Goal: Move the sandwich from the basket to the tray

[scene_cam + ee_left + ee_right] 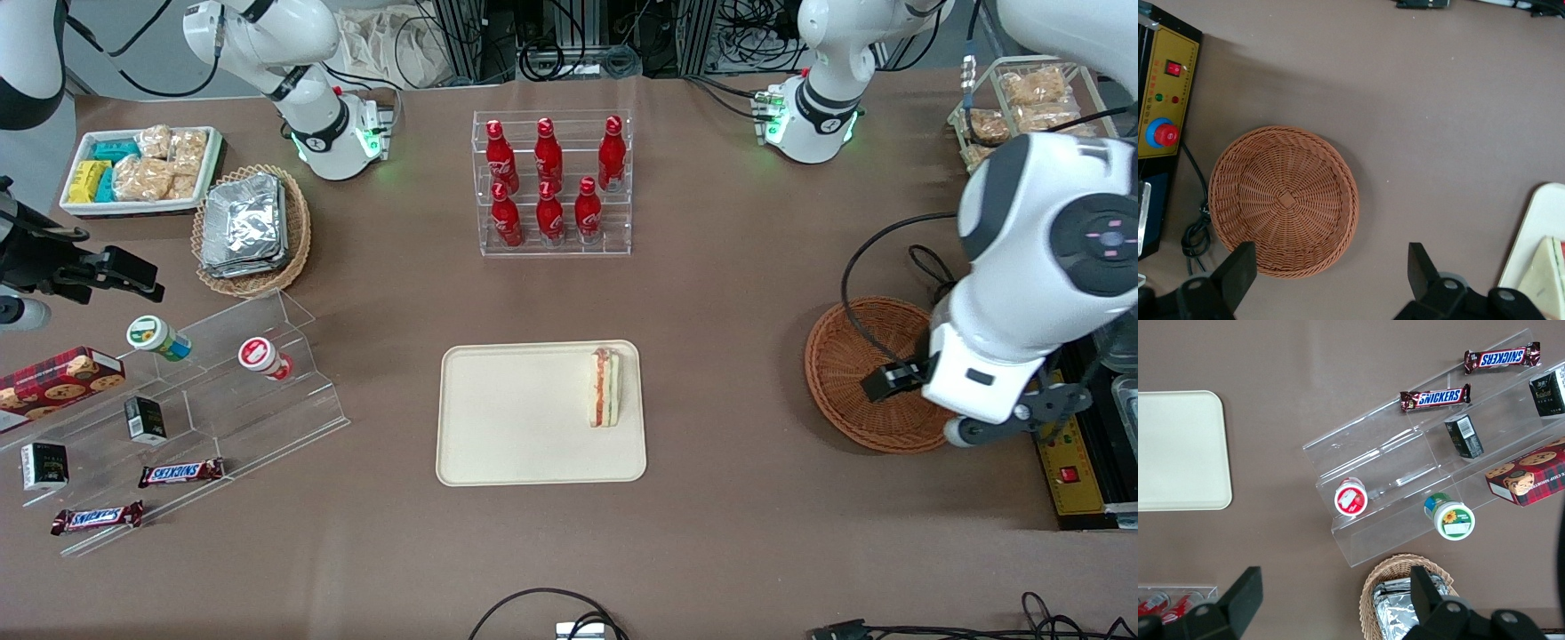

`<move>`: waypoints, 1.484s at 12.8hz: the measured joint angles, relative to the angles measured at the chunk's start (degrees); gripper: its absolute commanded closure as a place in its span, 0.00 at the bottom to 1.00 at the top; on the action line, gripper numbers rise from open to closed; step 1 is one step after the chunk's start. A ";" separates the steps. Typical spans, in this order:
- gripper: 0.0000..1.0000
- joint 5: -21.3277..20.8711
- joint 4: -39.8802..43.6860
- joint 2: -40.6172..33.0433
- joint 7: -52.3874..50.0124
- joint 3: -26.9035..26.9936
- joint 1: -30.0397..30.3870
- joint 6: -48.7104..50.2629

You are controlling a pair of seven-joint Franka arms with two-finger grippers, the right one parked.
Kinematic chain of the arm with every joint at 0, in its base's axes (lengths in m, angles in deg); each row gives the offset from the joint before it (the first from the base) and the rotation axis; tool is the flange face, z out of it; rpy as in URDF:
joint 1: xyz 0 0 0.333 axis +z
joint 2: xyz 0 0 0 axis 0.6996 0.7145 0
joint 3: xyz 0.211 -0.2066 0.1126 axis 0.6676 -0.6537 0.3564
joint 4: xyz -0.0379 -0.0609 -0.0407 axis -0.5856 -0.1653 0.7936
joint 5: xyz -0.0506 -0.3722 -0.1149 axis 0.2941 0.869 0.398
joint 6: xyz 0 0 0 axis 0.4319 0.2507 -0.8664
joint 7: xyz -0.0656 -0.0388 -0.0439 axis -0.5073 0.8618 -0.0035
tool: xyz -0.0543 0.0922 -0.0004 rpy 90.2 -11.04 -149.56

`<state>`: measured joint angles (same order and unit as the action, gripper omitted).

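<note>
Right now we have the brown surface [729,373] spread wide, with the cream tray [498,418] lying flat near its middle. Toward the working arm's end sits the reddish-brown wicker basket [845,373], round and shallow, and in the wrist view we can see straight into it [1283,200]: nothing inside but weave. The left arm hangs above that basket, partly covering it from the front camera. Its hand [1331,270] hovers over the basket's rim and the bare surface just beside it, fingers [1238,270] spread well apart with nothing between them. And the sandwich [605,387]? We find it on the tray, standing on edge along the side nearest the basket, red and green filling stripes facing up. From the wrist camera we catch just a pale corner of it [1545,280] resting on the tray's rounded corner [1531,227], well apart from the basket.
</note>
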<state>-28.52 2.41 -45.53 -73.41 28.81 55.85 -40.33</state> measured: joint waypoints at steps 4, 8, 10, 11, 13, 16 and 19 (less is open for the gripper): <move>0.00 1.68 -0.02 -0.66 5.80 0.00 2.10 1.73; 0.00 6.62 -0.47 -3.47 16.41 4.98 2.89 2.45; 0.00 9.52 -2.48 -7.02 20.97 10.46 0.90 3.02; 0.00 10.47 -4.13 -9.30 23.57 12.53 -0.03 3.28; 0.00 11.31 -7.74 -14.09 26.25 15.80 -2.11 3.89; 0.00 13.19 -12.84 -20.85 26.79 17.60 -3.93 4.68; 0.00 15.12 -16.54 -24.73 26.89 17.81 -3.97 4.86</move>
<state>-13.39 -14.13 -70.26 -46.52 46.62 51.87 -35.47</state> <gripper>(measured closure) 0.000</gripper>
